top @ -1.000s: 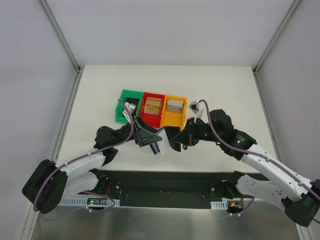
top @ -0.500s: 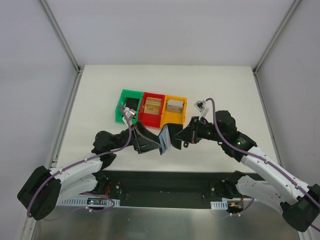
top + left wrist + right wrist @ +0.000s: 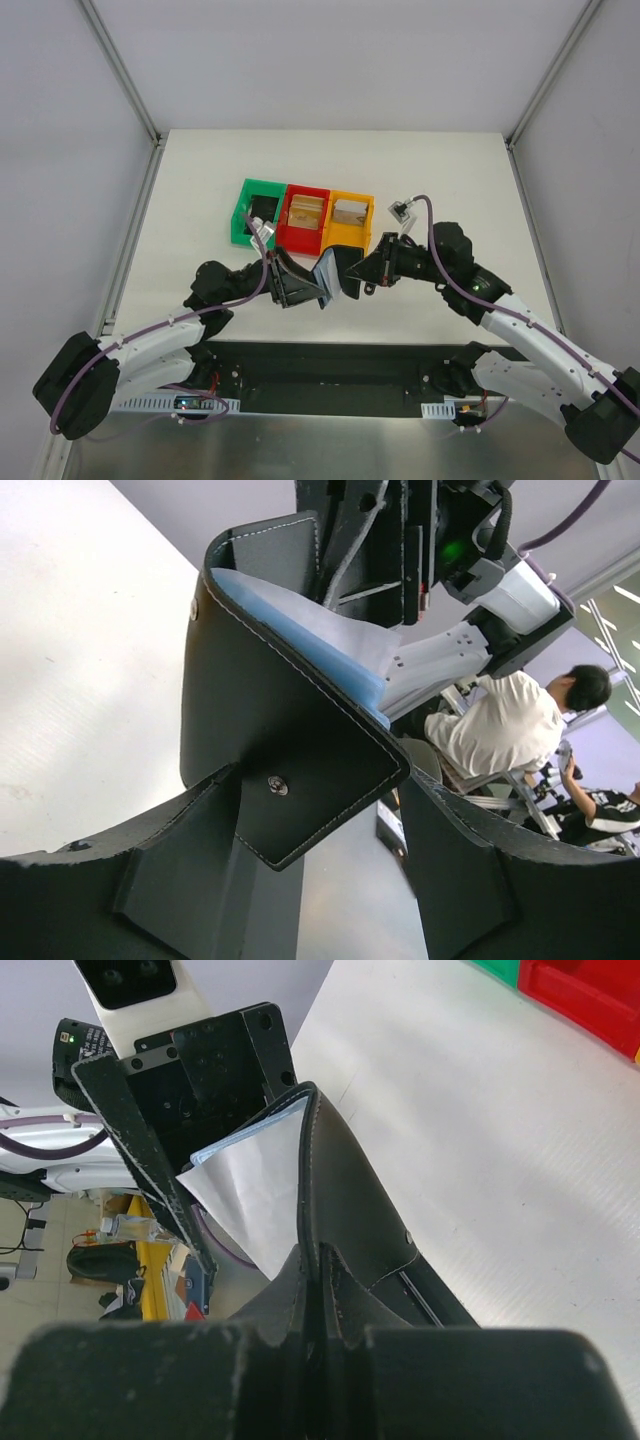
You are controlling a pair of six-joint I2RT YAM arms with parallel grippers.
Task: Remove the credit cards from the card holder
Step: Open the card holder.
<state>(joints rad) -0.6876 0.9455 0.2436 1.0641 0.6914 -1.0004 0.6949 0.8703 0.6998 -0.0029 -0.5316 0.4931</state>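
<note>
The black card holder (image 3: 327, 276) hangs edge-up between my two grippers, just in front of the bins. My right gripper (image 3: 352, 276) is shut on one black flap (image 3: 350, 1190), with the fingers pinched on the leather. My left gripper (image 3: 294, 286) is open. The other flap, with its snap stud (image 3: 275, 785), lies between its spread fingers (image 3: 150, 880), against the left one. The pale grey-blue inner panel shows in the left wrist view (image 3: 300, 630) and the right wrist view (image 3: 250, 1180). No card shows in the holder. Tan credit cards lie in the red bin (image 3: 305, 210) and whitish-grey ones in the orange bin (image 3: 350, 212).
Green (image 3: 246, 212), red (image 3: 287, 215) and orange (image 3: 334, 236) bins stand in a row behind the grippers. A dark object lies in the green bin. The red bin's corner shows in the right wrist view (image 3: 590, 990). A black base plate (image 3: 330, 365) runs along the near edge.
The card holder has turned a little between the grippers. The right gripper has turned slightly.
</note>
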